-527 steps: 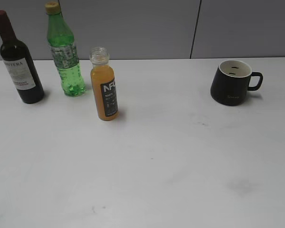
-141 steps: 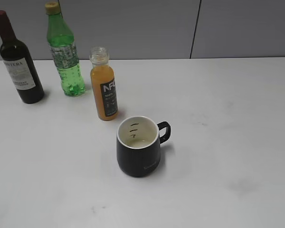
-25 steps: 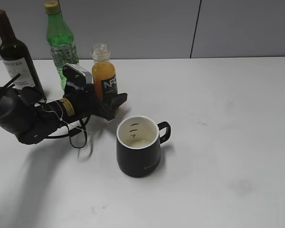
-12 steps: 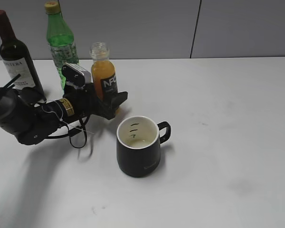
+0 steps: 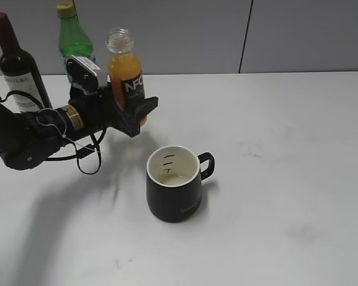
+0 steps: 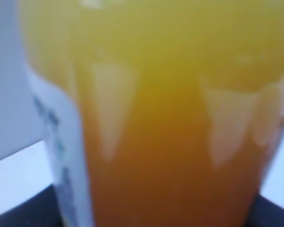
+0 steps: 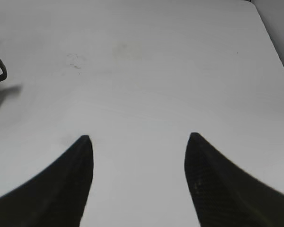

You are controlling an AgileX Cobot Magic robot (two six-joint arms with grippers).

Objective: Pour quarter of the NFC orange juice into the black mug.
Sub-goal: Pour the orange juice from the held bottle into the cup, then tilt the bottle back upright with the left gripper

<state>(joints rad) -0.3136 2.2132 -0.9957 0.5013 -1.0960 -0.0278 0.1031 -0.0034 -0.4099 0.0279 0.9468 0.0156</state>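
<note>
Left gripper (image 5: 133, 113) clamped around the NFC orange juice (image 5: 125, 74), holding it upright above the tabletop (image 5: 274, 131), at 11 o'clock from the black mug (image 5: 174, 185). The mug stands on the tabletop, handle toward 3 o'clock. The left wrist view is filled by blurred orange liquid. Right gripper (image 7: 138, 177): fingers spread apart, empty, over bare tabletop. Behind: green bottle (image 5: 73, 42) and wine bottle (image 5: 19, 68).
</note>
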